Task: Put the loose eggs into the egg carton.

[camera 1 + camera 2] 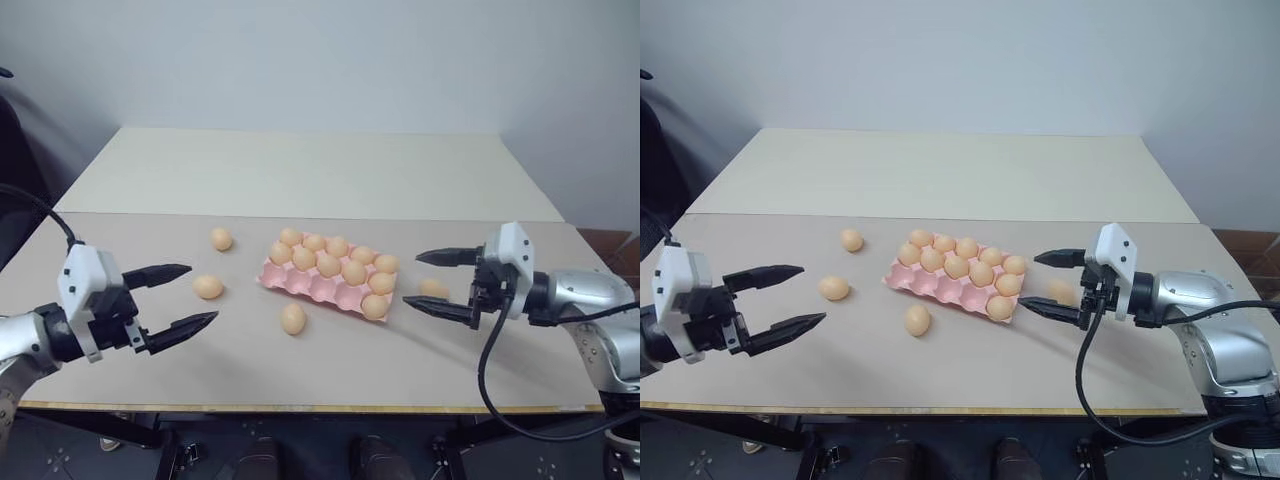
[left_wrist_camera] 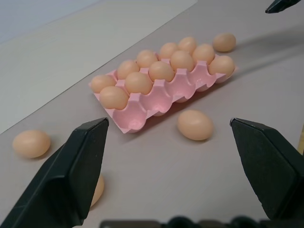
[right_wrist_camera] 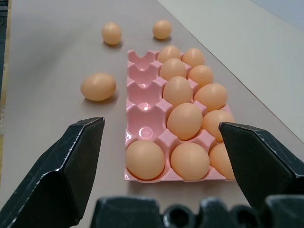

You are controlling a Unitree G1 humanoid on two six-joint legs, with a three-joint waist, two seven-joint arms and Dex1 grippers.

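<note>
A grey-brown table (image 1: 330, 370) spreads beneath and ahead of both pincers. Beyond them, a paler cream tabletop (image 1: 310, 170) butts up against its far edge. Behind that rises a plain pale wall (image 1: 330, 60). Off past the right pincer, a patch of reddish floor (image 1: 612, 245).

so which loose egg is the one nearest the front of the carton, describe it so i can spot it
Start at the pink egg carton in the middle of the grey table. Along its near row run four empty cups, and just off that edge, toward the robot, lies a single egg on the bare tabletop. The other loose eggs sit off the carton's ends; this one alone lies in front of it.
</note>
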